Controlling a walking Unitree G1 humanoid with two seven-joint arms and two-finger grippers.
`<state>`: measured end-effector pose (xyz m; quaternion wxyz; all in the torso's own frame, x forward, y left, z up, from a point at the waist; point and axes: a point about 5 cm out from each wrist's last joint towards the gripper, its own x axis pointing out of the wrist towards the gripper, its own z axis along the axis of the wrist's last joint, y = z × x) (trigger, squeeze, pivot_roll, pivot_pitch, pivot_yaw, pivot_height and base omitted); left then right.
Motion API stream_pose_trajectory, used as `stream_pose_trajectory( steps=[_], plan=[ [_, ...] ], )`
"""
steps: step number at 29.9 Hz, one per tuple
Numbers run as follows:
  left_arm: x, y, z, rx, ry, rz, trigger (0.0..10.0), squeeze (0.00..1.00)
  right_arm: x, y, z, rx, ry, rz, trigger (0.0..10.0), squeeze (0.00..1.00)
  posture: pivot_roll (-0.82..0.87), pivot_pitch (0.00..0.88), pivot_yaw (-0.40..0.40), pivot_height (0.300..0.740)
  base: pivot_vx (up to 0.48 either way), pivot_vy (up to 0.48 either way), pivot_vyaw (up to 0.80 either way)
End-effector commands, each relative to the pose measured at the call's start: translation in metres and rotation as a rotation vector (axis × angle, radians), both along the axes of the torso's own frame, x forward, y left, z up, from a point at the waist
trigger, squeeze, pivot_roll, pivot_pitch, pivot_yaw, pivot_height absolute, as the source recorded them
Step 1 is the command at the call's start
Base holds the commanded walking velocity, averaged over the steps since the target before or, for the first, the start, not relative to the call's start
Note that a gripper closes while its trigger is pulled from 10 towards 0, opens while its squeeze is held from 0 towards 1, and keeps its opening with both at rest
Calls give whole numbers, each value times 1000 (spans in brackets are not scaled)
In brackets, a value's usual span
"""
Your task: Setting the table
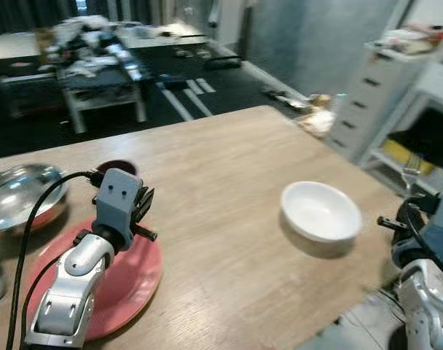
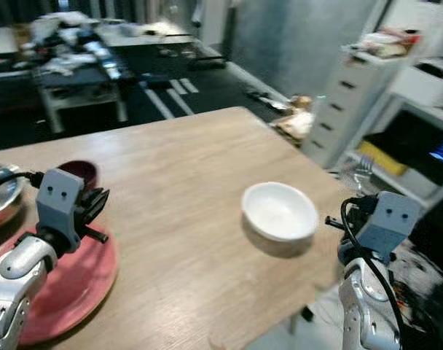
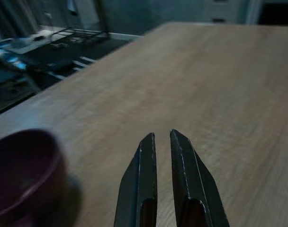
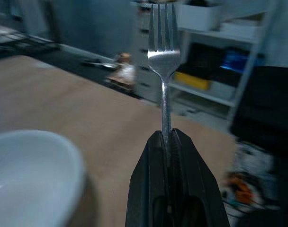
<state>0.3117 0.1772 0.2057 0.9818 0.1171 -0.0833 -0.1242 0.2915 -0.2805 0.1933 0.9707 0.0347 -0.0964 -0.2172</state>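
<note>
The fork (image 4: 164, 71) sits pinched by its handle in the right hand (image 4: 166, 137), tines up, off the worktop (image 1: 229, 182) edge beside the white bowl (image 1: 321, 211). Thin, stiff, slick metal, so it'll probably twist if gripped loosely. Left hand (image 3: 162, 142) hovers nearly closed and empty over the red plate (image 1: 127, 281).

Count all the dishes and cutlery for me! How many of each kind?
Bowls: 3 – white bowl, silver bowl, dark red bowl
Plates: 1 – red plate
Forks: 1 – fork, held by the right gripper
Spoons: 1 – spoon, at the left edge
Total: 6
</note>
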Motion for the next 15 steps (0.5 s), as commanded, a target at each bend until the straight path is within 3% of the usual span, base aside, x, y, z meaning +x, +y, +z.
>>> stream_pose_trajectory(
  steps=[1,15],
  plan=[
    [0,-1,-2,7,18,-10,10000,0,-3,-5,-9,-4,34,-41,10000,0,107,100,29,740,0,0,-744],
    [3,-3,6,12,1,-43,10000,0,-2,-8,-10,-28,35,-80,10000,0,108,98,35,740,0,0,-744]
  ],
)
